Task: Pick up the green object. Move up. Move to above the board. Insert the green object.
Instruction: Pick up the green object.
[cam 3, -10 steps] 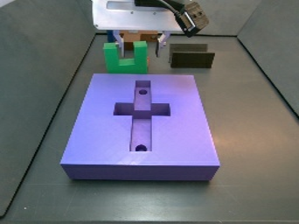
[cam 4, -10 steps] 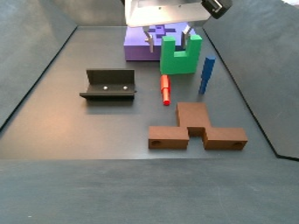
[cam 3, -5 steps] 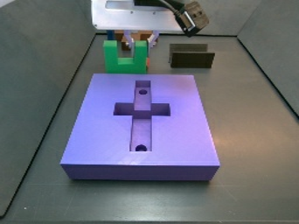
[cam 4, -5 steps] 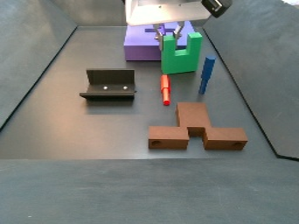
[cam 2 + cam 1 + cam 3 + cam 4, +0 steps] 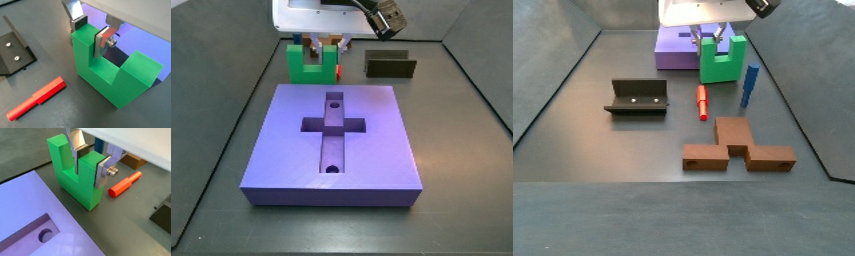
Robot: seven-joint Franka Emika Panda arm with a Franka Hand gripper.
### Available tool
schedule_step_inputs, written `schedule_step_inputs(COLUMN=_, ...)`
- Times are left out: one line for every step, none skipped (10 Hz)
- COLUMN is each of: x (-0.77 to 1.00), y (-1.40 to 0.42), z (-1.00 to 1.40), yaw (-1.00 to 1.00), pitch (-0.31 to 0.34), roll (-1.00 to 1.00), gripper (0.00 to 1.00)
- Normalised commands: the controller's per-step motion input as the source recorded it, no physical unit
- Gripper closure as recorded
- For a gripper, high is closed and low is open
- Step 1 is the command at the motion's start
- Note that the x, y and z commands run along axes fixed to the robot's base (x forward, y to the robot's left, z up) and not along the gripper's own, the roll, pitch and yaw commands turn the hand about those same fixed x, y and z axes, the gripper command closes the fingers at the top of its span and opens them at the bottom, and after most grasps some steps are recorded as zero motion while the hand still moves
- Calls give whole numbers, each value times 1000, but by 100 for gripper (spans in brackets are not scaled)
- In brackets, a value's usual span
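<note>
I see the gripper point(image 5: 92, 159) low at the far end of the board point(image 5: 337, 140), its fingers point(image 5: 105, 38) clenched on one prong of the green object point(image 5: 77, 175). The green object stands upright just beyond the board's far edge, its base close to the floor; I cannot tell if it touches. Beside the green object, away from the board, lies a red peg point(image 5: 37, 98). The dark fixture point(image 5: 637, 97) stands further from the board.
</note>
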Motion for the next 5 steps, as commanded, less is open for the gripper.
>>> schedule_step_inputs(x=0, y=0, z=0, yaw=0, pitch=0, roll=0, gripper=100)
schedule_step_inputs(x=0, y=0, z=0, yaw=0, pitch=0, roll=0, gripper=100)
schedule_step_inputs(x=0, y=0, z=0, yaw=0, pitch=0, roll=0, gripper=100)
schedule_step_inputs(x=0, y=0, z=0, yaw=0, pitch=0, roll=0, gripper=100)
schedule_step_inputs(x=0, y=0, z=0, yaw=0, pitch=0, roll=0, gripper=100)
